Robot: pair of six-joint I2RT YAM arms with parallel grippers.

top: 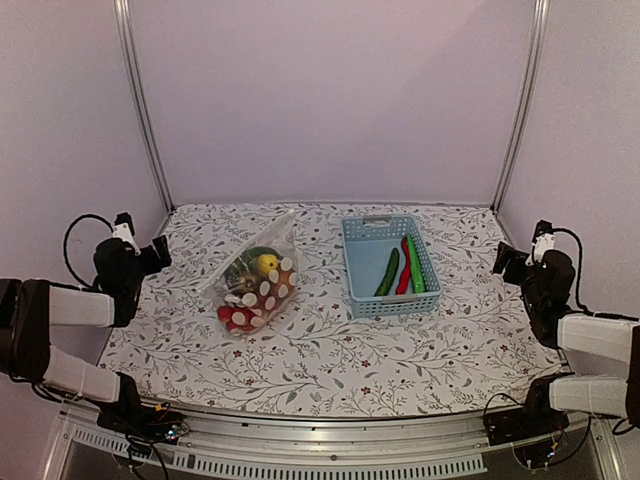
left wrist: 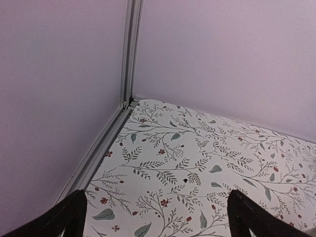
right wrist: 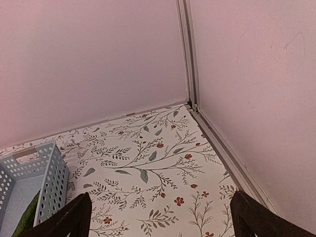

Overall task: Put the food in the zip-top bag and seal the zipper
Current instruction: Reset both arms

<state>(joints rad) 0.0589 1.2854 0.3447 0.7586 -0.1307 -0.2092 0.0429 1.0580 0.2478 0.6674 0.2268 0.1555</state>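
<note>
1. The table [top: 330,350] was covered in a white cloth printed with grey-green leaves and small red flowers. It was boxed in by plain lilac walls [top: 330,100] and silvery corner posts [top: 140,110].
2. The zip-top bag [top: 262,283], floppy clear plastic with white dots, lay left of centre. It held food [top: 266,264]: a yellow piece, red round pieces and perhaps something dark green.
3. Just right of it, a light-blue slotted basket [top: 352,270] held green cucumbers [top: 388,272] and a red chili [top: 404,265].
4. The left gripper [left wrist: 158,197] and right gripper [right wrist: 162,197] gaped wide and empty.
</note>
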